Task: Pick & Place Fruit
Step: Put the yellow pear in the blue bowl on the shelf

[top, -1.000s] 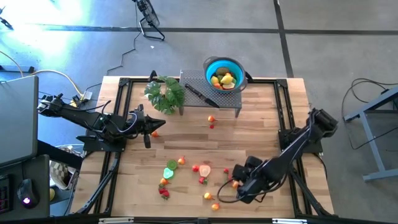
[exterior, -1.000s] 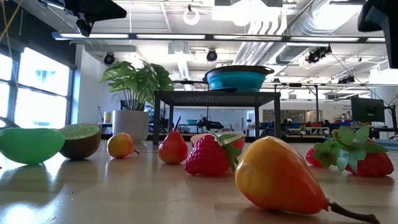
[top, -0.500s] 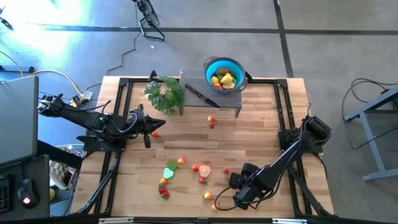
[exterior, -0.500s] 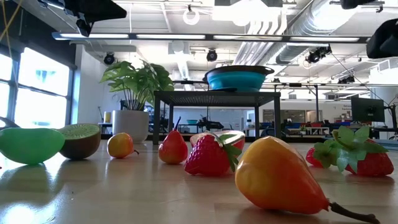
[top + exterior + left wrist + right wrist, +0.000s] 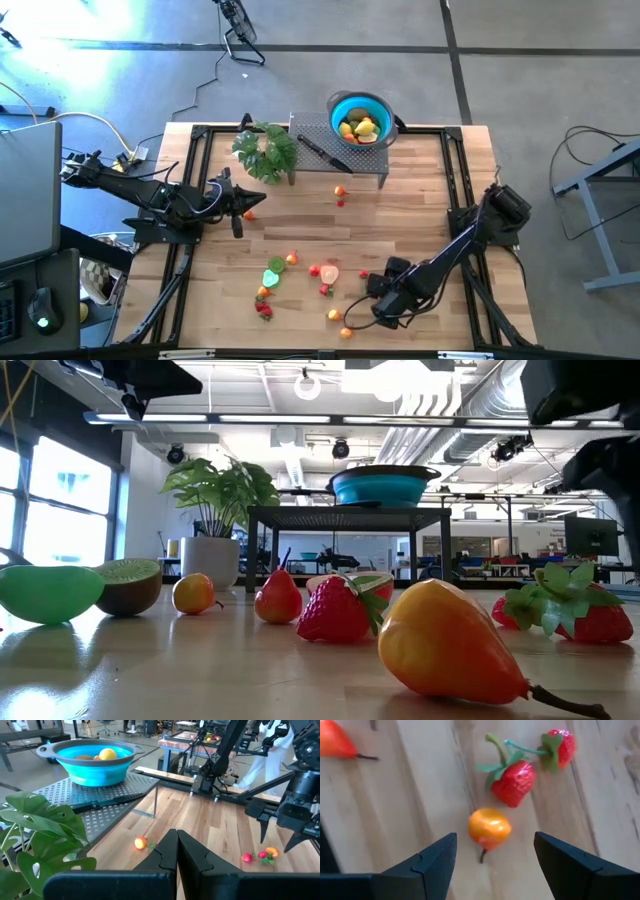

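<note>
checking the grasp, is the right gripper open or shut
Open: the right gripper has its fingers spread wide apart, above an orange fruit.

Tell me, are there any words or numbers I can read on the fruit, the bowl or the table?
None: no readable words, numbers or signs show in any view.
The blue bowl is plain, with no label showing.
The toy fruit, like the orange piece and the strawberry, carry no writing.
The wooden table bears no marks that read as text.
Anything in the room behind the table is too small to read.
</note>
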You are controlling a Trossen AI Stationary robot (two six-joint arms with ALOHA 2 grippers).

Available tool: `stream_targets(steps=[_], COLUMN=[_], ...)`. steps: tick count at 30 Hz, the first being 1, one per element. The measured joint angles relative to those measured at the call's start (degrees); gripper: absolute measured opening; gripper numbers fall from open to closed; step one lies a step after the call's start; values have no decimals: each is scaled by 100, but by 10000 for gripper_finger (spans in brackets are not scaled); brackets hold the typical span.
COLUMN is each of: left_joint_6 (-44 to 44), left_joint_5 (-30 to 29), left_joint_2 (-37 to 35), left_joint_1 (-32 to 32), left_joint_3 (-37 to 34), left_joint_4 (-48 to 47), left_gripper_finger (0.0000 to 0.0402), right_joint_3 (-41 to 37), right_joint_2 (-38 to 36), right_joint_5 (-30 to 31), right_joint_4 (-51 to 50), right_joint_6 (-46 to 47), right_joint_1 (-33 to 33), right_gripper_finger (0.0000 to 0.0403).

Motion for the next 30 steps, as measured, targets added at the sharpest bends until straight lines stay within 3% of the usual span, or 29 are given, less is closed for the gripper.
stream_targets(steps=[9, 25, 30], left_joint_6=[0, 0, 0], left_joint_5=[-10, -8, -8], left_joint_2=[0, 0, 0], left_joint_1=[0, 0, 0], left_joint_3=[0, 1, -1], left_joint_4=[-17, -17, -17], left_gripper_finger=[0, 0, 0], right_joint_3=[-530, -577, -577], right_joint_2=[0, 0, 0], right_joint_5=[-297, -230, -241], right_joint_4=[801, 873, 885], right_joint_6=[-223, -241, -242], right_joint_1=[-139, -139, -139], right_gripper_finger=[258, 258, 233])
